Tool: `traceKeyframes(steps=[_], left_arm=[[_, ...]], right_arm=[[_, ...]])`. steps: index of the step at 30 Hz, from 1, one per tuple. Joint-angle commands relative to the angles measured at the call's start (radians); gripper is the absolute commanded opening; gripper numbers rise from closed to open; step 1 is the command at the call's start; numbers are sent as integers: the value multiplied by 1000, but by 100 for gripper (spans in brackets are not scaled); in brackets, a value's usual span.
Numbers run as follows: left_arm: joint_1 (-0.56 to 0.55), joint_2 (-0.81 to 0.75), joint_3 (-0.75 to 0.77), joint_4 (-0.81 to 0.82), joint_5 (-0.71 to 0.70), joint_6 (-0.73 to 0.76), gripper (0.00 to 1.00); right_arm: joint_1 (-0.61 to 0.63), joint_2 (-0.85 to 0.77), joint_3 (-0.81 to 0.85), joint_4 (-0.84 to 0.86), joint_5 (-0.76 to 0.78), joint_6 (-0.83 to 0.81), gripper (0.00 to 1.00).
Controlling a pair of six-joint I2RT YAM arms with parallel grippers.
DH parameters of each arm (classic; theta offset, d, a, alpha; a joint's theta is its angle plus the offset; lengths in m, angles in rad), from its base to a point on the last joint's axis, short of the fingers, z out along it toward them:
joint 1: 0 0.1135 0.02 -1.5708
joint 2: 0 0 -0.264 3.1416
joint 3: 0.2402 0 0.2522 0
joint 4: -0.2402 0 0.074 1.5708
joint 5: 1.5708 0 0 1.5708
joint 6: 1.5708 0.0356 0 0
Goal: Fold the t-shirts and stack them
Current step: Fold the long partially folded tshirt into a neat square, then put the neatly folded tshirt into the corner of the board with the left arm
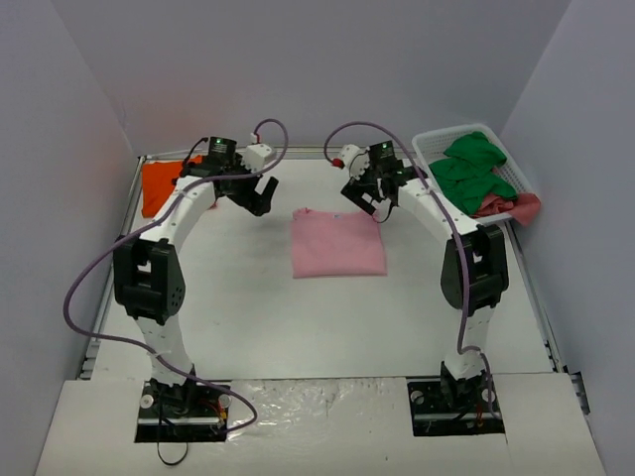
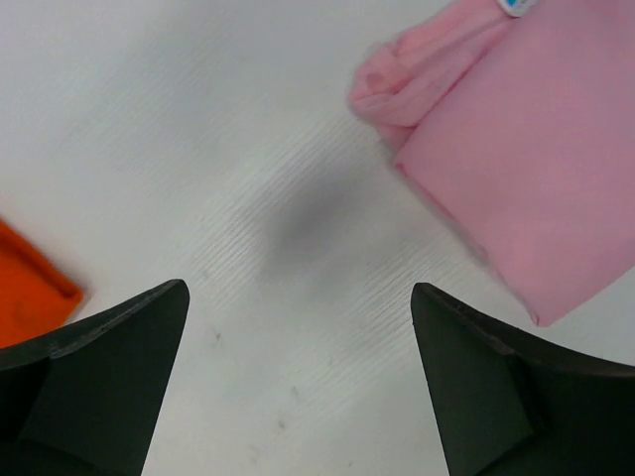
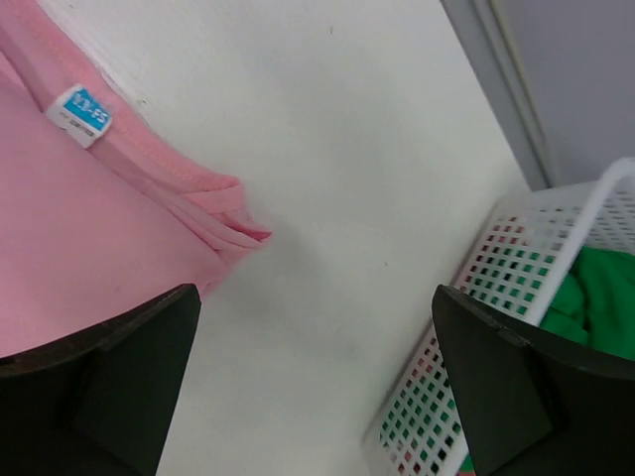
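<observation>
– Pink t-shirt (image 1: 337,245): where did it lie?
– Folded flat on the table (image 1: 327,327), left of the basket (image 1: 434,147). The orange t-shirt (image 1: 159,184) lay much farther left of that basket.
– And the jaws?
– Left gripper (image 1: 261,201) and right gripper (image 1: 374,209) both gaped wide, holding nothing, the right one nearer the basket.
</observation>
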Motion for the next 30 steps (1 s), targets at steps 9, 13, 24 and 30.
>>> traceKeyframes(steps=[9, 13, 24, 30], left_arm=[[155, -274, -237, 45, -337, -247, 94], [241, -340, -312, 19, -146, -312, 94], [370, -552, -589, 225, 60, -406, 94], [407, -524, -598, 243, 117, -438, 94]], right_arm=[[341, -182, -128, 90, 286, 151, 100], [515, -194, -223, 103, 345, 114, 100], [681, -96, -262, 86, 372, 103, 25], [687, -70, -291, 67, 369, 83, 42]])
